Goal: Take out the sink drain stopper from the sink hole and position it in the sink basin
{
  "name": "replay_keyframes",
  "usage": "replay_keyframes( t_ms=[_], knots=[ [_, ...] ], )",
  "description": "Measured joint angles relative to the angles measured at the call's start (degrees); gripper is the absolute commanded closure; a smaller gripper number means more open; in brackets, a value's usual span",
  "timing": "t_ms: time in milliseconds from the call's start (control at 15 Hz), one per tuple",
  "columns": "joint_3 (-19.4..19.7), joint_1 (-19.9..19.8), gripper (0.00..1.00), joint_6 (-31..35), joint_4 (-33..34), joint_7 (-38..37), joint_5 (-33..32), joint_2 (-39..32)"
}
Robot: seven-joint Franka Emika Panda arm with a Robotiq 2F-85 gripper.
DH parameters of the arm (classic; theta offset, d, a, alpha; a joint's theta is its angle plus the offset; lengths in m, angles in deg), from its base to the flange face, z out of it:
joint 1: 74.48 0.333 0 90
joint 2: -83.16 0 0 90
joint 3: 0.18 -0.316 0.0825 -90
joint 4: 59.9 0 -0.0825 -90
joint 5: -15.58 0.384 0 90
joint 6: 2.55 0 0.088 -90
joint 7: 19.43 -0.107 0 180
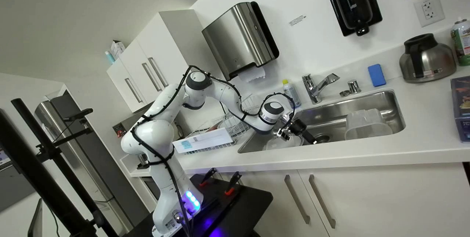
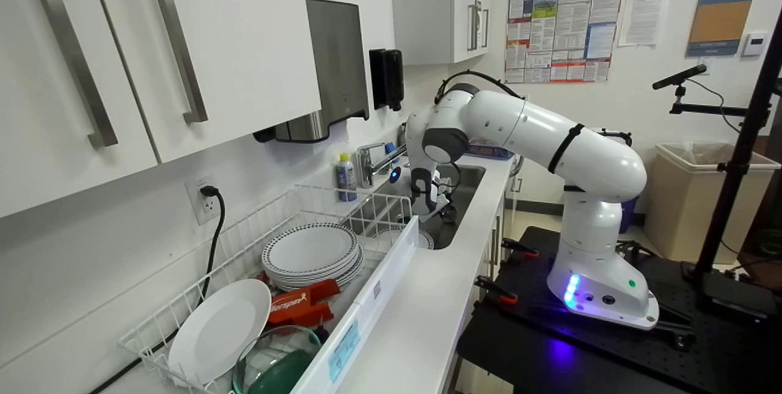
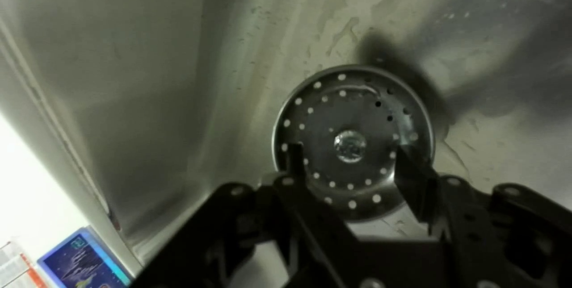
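Observation:
The drain stopper (image 3: pixel 351 114) is a round dark steel strainer with rings of holes and a small shiny knob (image 3: pixel 350 146) in its middle. It sits on the basin floor, out of the sink hole, and also shows in an exterior view (image 1: pixel 323 138). My gripper (image 3: pixel 350 153) is open and empty; its black fingertips appear on either side of the knob, apart from it. Their height over the stopper is hard to tell. In the exterior views the gripper (image 1: pixel 310 138) points down into the sink basin (image 1: pixel 337 111), close to the hole. The basin's steel wall (image 3: pixel 147 56) fills the wrist view's left.
A clear plastic tub (image 1: pixel 367 125) lies in the basin right of the hole. A plate (image 1: pixel 282 142) lies under the wrist at the basin's left. The faucet (image 1: pixel 316 88) stands behind. A dish rack (image 2: pixel 379 275) with plates (image 2: pixel 313 250) stands beside the sink.

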Motion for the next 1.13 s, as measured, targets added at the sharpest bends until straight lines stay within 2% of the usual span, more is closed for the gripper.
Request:
replay_keyframes(
  t_ms=[67, 133, 400, 733, 933, 1133],
  knots=[
    [0.09, 0.01, 0.02, 0.05, -0.01, 0.01, 0.0, 0.17],
    [0.17, 0.01, 0.0, 0.43, -0.22, 0.19, 0.0, 0.7],
    [-0.07, -0.61, 0.0, 6.05, -4.79, 4.14, 0.17, 7.68],
    [-1.52, -3.45, 0.0, 11.0, -14.61, 19.47, 3.11, 22.46],
    [-5.13, -7.55, 0.0, 10.95, -19.21, 28.54, 3.38, 31.62],
    [-11.94, -14.03, 0.0, 9.98, -22.89, 37.23, 4.84, 39.88]
  ],
)
